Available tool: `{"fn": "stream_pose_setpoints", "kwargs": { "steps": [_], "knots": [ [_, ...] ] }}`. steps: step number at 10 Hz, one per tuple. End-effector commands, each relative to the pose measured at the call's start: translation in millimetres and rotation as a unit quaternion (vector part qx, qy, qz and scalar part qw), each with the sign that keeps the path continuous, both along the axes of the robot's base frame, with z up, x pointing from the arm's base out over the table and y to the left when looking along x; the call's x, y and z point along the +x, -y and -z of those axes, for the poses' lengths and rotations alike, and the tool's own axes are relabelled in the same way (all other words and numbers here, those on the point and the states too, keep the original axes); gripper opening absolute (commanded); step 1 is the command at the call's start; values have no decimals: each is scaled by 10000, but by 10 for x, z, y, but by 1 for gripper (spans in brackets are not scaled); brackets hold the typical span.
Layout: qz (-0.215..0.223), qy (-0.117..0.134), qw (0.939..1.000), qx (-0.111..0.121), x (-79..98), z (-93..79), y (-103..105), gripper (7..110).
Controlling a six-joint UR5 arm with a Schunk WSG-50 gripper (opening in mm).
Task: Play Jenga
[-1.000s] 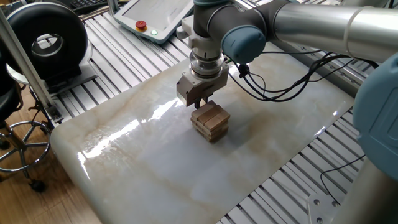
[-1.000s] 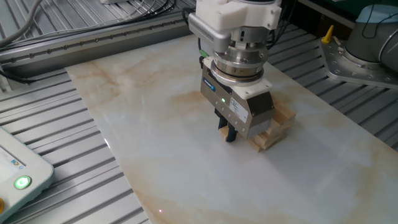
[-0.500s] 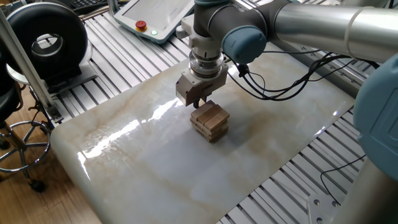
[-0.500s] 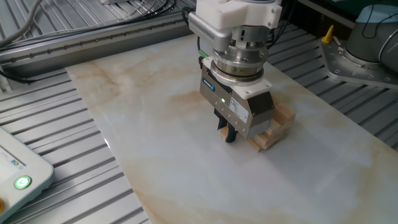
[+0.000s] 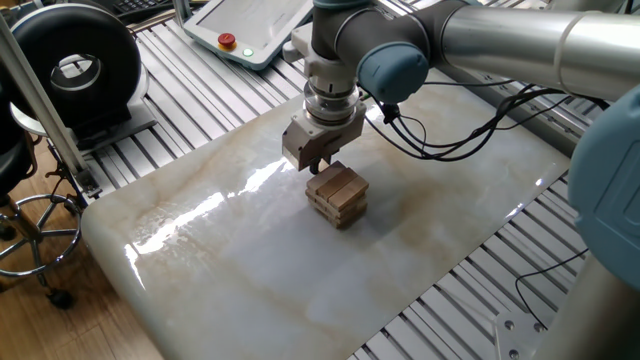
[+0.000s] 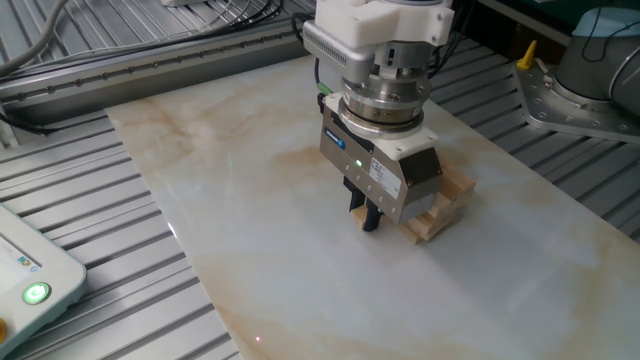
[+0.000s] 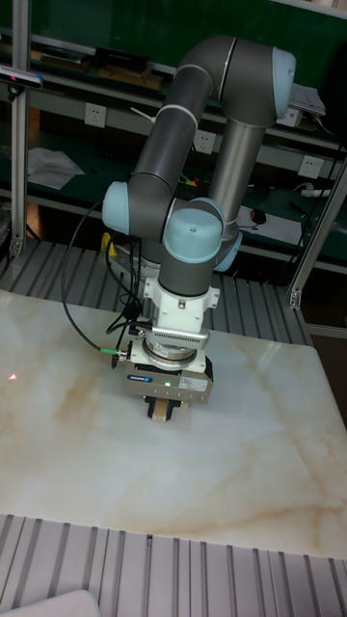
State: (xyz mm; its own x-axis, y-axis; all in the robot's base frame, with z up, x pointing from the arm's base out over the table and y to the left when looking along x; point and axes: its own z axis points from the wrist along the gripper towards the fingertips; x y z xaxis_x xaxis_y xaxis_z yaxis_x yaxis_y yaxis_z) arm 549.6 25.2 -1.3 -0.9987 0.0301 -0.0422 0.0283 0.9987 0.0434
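Marble slab (image 5: 230,250) fills the middle of the ribbed metal table (image 5: 190,90), and on it sits the Jenga stack (image 5: 337,194), crossed layers, mid-slab. Right over the stack's edge hangs the gripper (image 6: 367,214), pointing straight down, dark fingers (image 6: 372,216) close together with a wooden block visible between them, tips just beside the stack. Whether they touch a block, I cannot tell.

2 fixed views look down obliquely from opposite sides, 1 wider, 1 closer. The tall view faces the arm frontally. All 3 share the marble slab (image 5: 250,250).
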Motion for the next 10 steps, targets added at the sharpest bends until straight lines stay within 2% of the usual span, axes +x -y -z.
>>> {"fn": "stream_pose_setpoints", "kwargs": {
  "steps": [1, 10],
  "knots": [
    [-62, 14, 10000, 60, 13, -5, -15, 7],
    [-413, 60, 9991, 58, 31, -10, 6, 7]
  ]
}}
